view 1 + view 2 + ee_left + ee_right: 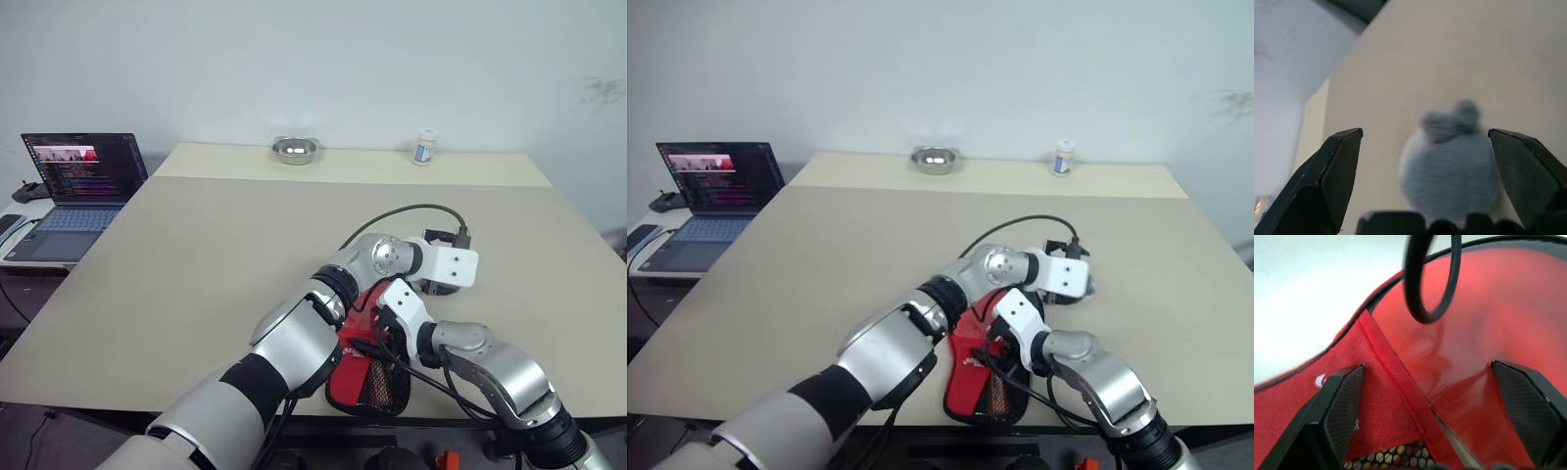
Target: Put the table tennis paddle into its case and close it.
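We see the table point(196, 255) as our landmark. The case point(367, 377) lies at its near edge, red side up, with the white logo and the black mesh pocket toward the edge. Both arms cross above the case and hide its far part.

In the right wrist view, the case point(1381, 396) lies close under the right gripper point(1425, 416). Its two black fingers point(1337, 406) stand wide apart and hold nothing. Between them we see a smooth red surface point(1488, 333) beside the stitched red fabric. It may be the paddle face inside the opened case, but we cannot tell for sure. A black cable point(1425, 284) loops in front of this surface.

The left gripper point(1425, 181) is also spread wide and empty. In the left wrist view its fingers point(1332, 176) frame only the bare table top and a blurred grey shape. From the head views, this gripper point(446, 269) hangs above the table just beyond the case.

At the far edge of the table stand a metal bowl point(295, 150) and a small bottle point(424, 147), well apart from the case. A laptop point(78, 186) sits open on a lower desk beside the left edge of the table.
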